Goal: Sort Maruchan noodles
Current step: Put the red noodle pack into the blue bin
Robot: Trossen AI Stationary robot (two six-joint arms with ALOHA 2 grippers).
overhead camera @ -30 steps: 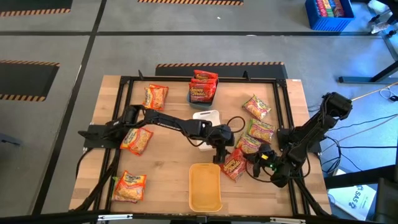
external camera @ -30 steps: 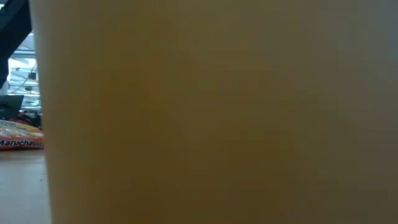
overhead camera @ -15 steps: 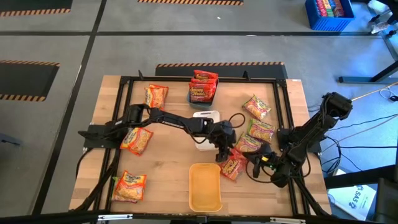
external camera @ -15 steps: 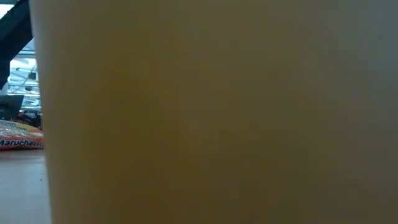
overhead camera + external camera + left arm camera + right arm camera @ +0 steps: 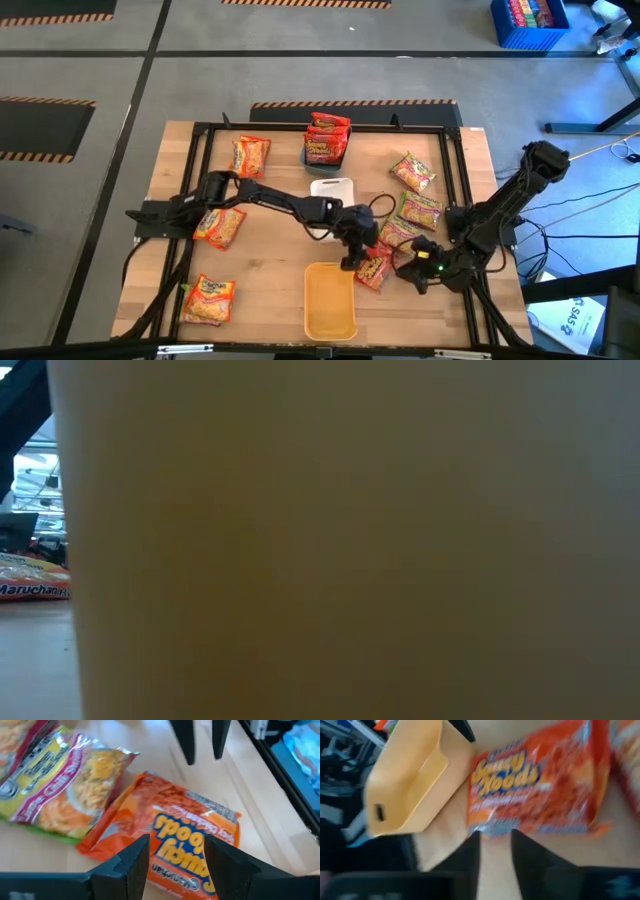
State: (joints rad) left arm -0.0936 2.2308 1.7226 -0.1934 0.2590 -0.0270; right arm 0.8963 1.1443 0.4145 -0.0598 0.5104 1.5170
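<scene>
An orange Maruchan packet [image 5: 376, 266] lies flat on the table, right of the yellow tray [image 5: 330, 302]. My left gripper [image 5: 352, 262] slants down over the packet's tray-side part, open, one finger on either side of the packet's [image 5: 185, 827] printed face. My right gripper [image 5: 408, 268] stands open just beyond the packet's [image 5: 540, 780] right edge with nothing between its fingers; its two fingers also show in the left wrist view [image 5: 202, 750]. Green-and-red packets [image 5: 402, 232] [image 5: 55, 785] lie beside the orange one. My left gripper comes at the orange packet's printed face [image 5: 172, 832] slanting from above and from the table's left. I cannot tell whether its fingertips touch the packet. The packet lies flat on the table.
A white tray [image 5: 332, 188] sits at centre and a blue-grey tray [image 5: 310, 157] holding red packets at the far edge. Loose packets lie at the left [image 5: 218, 225] [image 5: 208, 298] [image 5: 250, 155] and right [image 5: 412, 170] [image 5: 420, 210]. The yellow tray's wall [image 5: 340, 540] blocks the low view.
My right gripper has swung toward the table's near edge and turned at the wrist, ending beside the orange packet's right edge. My left gripper has tipped a little farther down over the packet. The packet has stayed about where it was.
</scene>
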